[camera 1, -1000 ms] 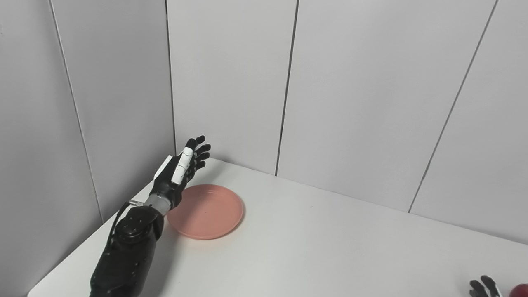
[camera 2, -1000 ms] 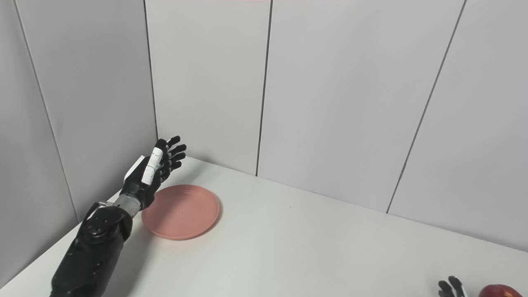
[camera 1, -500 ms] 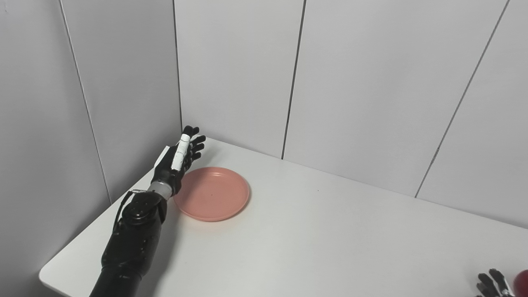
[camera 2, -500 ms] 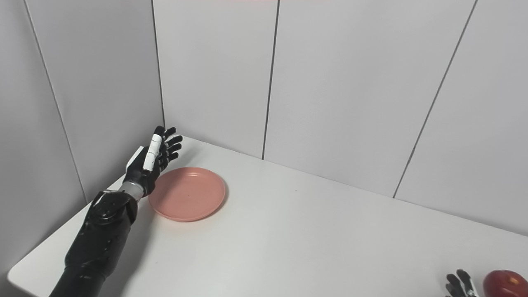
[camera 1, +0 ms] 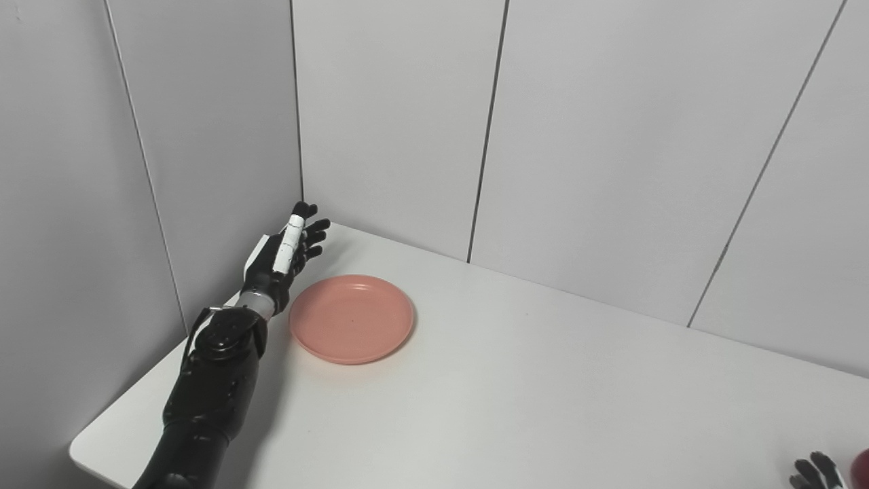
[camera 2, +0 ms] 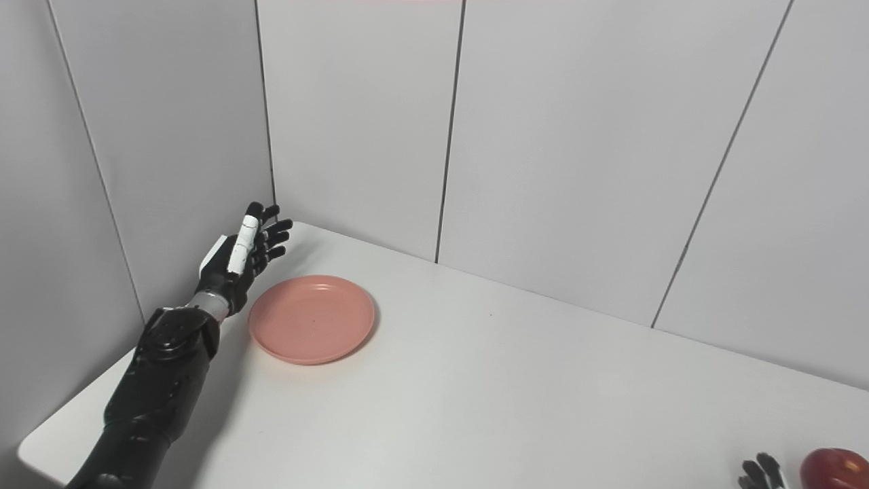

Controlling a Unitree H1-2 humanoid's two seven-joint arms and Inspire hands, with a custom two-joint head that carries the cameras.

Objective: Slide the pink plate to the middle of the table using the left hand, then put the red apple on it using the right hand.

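Both hands hold nothing: my left hand (camera 1: 284, 261), fingers spread, stands edge-on just left of the pink plate (camera 1: 352, 318), placed to push it right; my right hand (camera 2: 762, 473) is barely visible, so its fingers I cannot tell.

Bare test booth or lab: plain white table (camera 1: 543, 407), grey seamed wall panels (camera 1: 611, 149) filling the frame's top.
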